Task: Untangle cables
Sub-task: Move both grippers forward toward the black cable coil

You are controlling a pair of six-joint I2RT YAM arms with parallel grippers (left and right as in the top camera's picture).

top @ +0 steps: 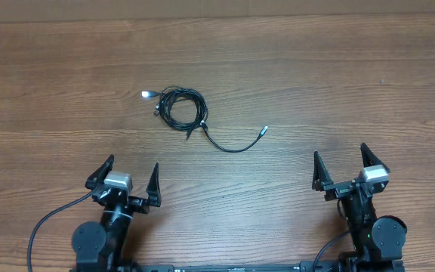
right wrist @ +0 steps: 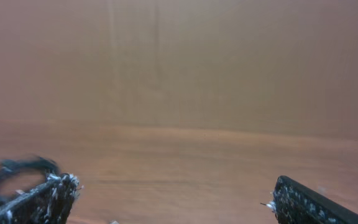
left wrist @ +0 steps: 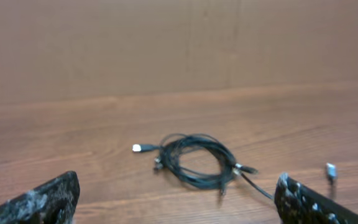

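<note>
Black left gripper (top: 133,164) and right gripper (top: 340,152) hover splayed and empty, short of the cables (top: 181,108)

Left gripper (top: 134,161): black all over, two pointed fin-shaped fingers (left wrist: 48,202), tips flecked white.
Right gripper (top: 339,149): same black fins, and up close the same white speckling.
Wrist blocks (top: 118,181): a small silver-white box on each arm.
Joint housings (top: 89,242): round, black, with a green dot by the right one.
Arm cables (top: 44,225): thick, black.
</note>
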